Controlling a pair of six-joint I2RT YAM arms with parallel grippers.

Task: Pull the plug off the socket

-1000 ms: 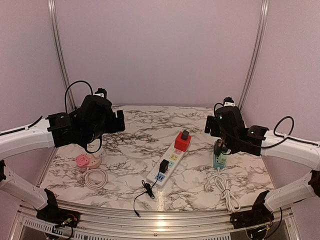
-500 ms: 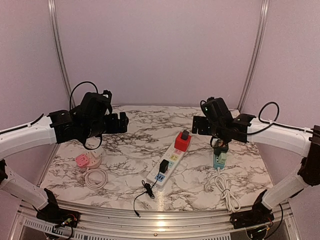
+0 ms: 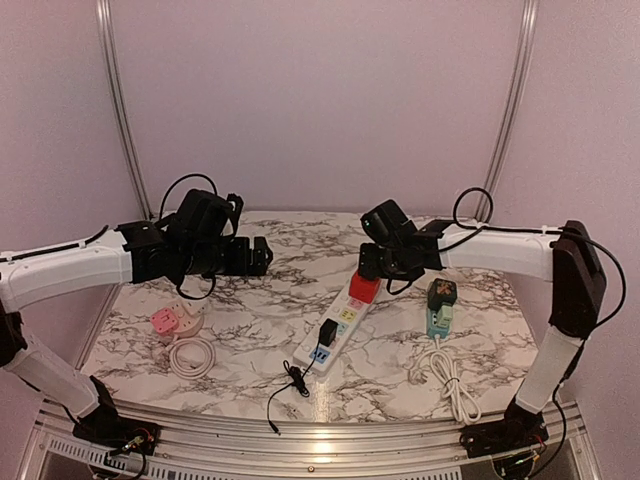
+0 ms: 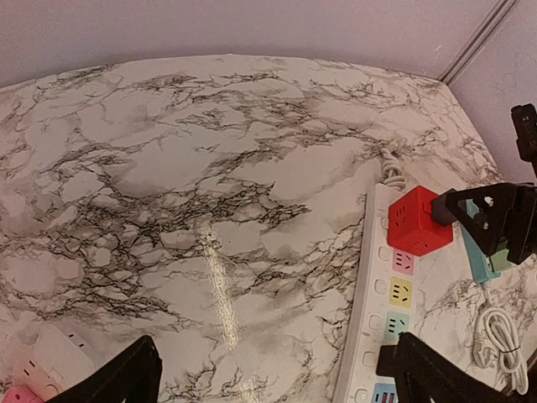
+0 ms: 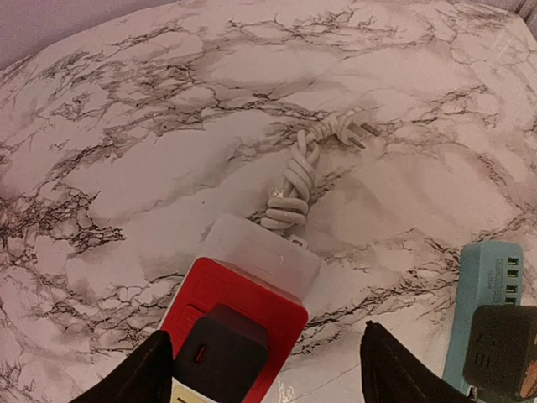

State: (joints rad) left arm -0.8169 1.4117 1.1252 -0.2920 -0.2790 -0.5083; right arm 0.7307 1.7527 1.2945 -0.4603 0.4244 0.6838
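Plug (image 5: 222,351) on red cube socket (image 5: 252,295) now under my closing right gripper (image 5: 267,374), just swung over from teal strip (image 5: 491,277); grasp next.

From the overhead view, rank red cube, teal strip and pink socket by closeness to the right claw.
1. red cube, just below the right gripper.
2. teal strip, off to the right.
3. pink socket, far left.
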